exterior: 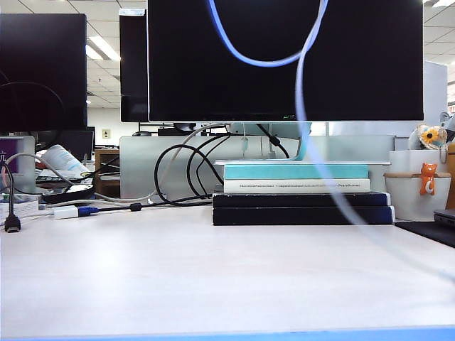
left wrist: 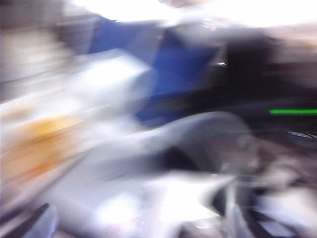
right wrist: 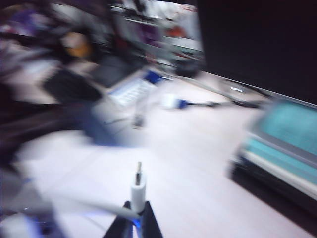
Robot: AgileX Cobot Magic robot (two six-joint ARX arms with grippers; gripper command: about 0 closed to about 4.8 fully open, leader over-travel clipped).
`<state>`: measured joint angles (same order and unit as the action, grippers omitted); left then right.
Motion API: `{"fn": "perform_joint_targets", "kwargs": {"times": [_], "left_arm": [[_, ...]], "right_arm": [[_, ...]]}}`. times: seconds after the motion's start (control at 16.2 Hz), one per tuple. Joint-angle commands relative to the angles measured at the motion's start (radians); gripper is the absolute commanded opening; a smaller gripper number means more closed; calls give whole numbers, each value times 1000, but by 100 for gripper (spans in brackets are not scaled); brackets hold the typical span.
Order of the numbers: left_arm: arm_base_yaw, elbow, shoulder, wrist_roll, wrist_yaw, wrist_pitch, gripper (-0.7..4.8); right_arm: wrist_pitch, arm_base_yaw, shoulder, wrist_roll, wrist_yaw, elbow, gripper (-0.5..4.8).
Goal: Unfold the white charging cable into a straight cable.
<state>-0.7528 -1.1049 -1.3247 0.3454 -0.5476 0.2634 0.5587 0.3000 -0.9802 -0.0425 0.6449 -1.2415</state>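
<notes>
The white charging cable (exterior: 318, 153) hangs blurred close to the exterior camera. One strand loops in front of the monitor and another slants down towards the right edge. My right gripper (right wrist: 137, 212) is above the table, shut on one white plug (right wrist: 138, 191) of the cable. The plug's metal tip sticks out past the fingers, and the cord (right wrist: 84, 206) trails off sideways from the jaws. The left wrist view is smeared by motion, so my left gripper cannot be made out there. Neither gripper shows in the exterior view.
A stack of books (exterior: 302, 195) lies under a large black monitor (exterior: 284, 64) at the back. Black cables (exterior: 186, 170) and a white adapter with a blue plug (exterior: 67, 211) lie at the left. A white pot with an orange figure (exterior: 419, 186) stands at the right.
</notes>
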Motion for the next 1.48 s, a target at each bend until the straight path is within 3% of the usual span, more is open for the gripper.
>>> {"fn": "perform_joint_targets", "kwargs": {"times": [0.06, 0.31, 0.37, 0.55, 0.74, 0.8, 0.86, 0.92, 1.05, 1.11, 1.17, 1.23, 1.42, 1.48], "left_arm": [[28, -2, -26, -58, 26, -72, 479], [-18, -2, -43, -49, 25, 33, 479], [-19, -3, -42, -7, 5, 91, 479], [-16, -3, -42, -5, 1, 82, 479], [0, -2, -43, -43, 5, 1, 479], [3, -2, -47, -43, 5, -8, 479], [2, -2, -51, -43, 2, -9, 403], [1, -2, -58, -47, -26, -33, 292], [5, -2, -60, -110, -33, -112, 139], [8, -3, -60, -89, -50, -81, 70], [8, -3, -45, -37, -125, 127, 46], [11, -3, -23, -23, -135, 196, 16], [14, -8, 0, 34, -237, 275, 16], [15, -15, 2, 54, -256, 277, 16]], "right_arm": [[-54, 0, 33, -67, 139, -7, -6], [-58, 0, 39, -122, 243, -6, -6], [29, 0, 35, -114, 295, -6, -6], [164, 0, 35, -84, 406, -6, -6], [180, 0, 37, -89, 796, -6, -4], [177, 0, 37, -89, 896, -6, 61], [161, 0, 35, -89, 929, -6, 63], [108, 0, 35, -89, 885, -7, 63], [46, 0, 35, -89, 772, -7, 63], [52, 0, 34, -88, 652, -2, 63], [126, 0, 14, -53, 559, 6, 63], [163, 0, 8, -12, 482, 13, 63], [219, 0, -5, 76, 346, 19, 75], [216, 0, -12, 78, 325, 19, 117]]}}
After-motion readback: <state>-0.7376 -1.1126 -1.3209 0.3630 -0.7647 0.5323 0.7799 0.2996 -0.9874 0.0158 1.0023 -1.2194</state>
